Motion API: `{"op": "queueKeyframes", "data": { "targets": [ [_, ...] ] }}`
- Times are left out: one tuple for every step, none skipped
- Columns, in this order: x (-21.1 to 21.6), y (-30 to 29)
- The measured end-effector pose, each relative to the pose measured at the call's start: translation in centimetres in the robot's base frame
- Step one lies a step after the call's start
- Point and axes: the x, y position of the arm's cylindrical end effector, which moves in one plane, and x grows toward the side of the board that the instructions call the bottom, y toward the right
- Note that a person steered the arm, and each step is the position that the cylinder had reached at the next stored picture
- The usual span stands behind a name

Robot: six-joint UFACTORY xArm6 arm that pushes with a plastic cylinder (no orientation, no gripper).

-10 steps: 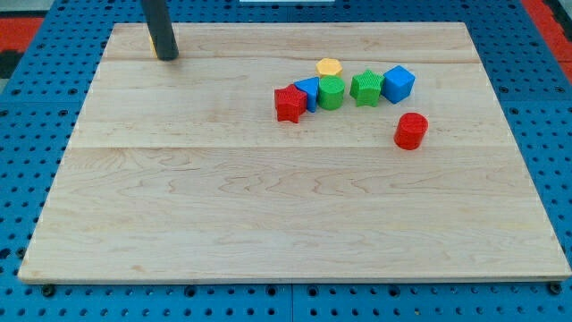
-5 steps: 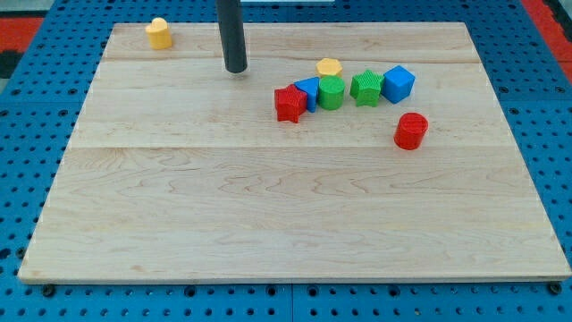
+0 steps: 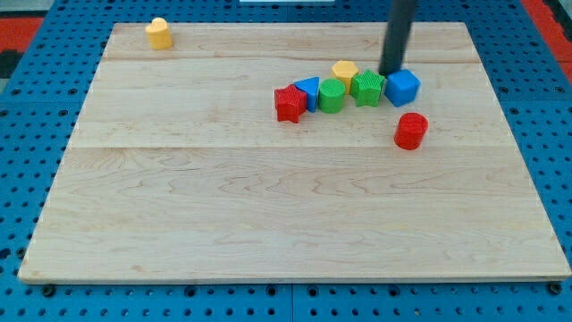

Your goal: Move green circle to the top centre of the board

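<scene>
My tip, a bare rod holding nothing, sits in the approach step, low beside the blue cube's back-left side; the green circle lies left and below, needing a push from beneath.

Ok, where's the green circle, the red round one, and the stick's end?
green circle [image 3: 332, 94], camera view, its top face.
red cylinder [image 3: 411, 129], camera view, its upper front.
my tip [image 3: 391, 72], camera view, the rod's very end.

A single straight rod — dark grey, round in section, smooth and unmarked — runs in from the view's top and narrows barely, if at all, to my tip.
</scene>
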Motion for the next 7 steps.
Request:
{"op": "queueKeyframes", "data": {
  "targets": [
    [3.5, -0.4],
    [3.3, -5.1],
    [3.7, -9.5],
    [6.7, -8.8],
    [5.8, -12.2],
    [2.5, -12.6],
    [-0.5, -13.1]
  ]
}}
